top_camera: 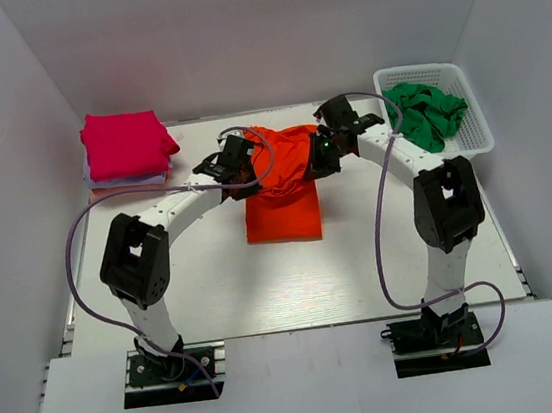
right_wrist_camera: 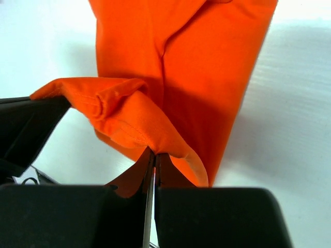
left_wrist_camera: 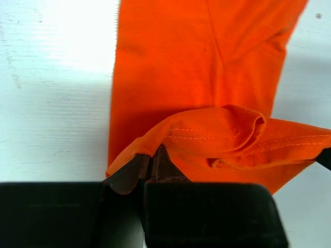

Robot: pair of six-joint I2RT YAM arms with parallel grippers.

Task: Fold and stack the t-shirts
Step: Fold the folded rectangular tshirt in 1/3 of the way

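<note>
An orange-red t-shirt point(top_camera: 282, 206) lies as a narrow folded strip in the middle of the table, its far end lifted between both arms. My left gripper point(top_camera: 247, 166) is shut on the left corner of that lifted end point(left_wrist_camera: 155, 150). My right gripper point(top_camera: 318, 157) is shut on the right corner point(right_wrist_camera: 153, 151). In both wrist views the hemmed edge point(left_wrist_camera: 222, 134) sags between the two grips above the flat lower part of the shirt point(right_wrist_camera: 207, 62). A folded magenta t-shirt point(top_camera: 125, 144) tops a stack with pale ones point(top_camera: 127, 184) at the back left.
A white basket point(top_camera: 479, 136) at the back right holds a crumpled green t-shirt point(top_camera: 428, 112). White walls enclose the table on the left, right and back. Both arms' cables loop over the table near the bases.
</note>
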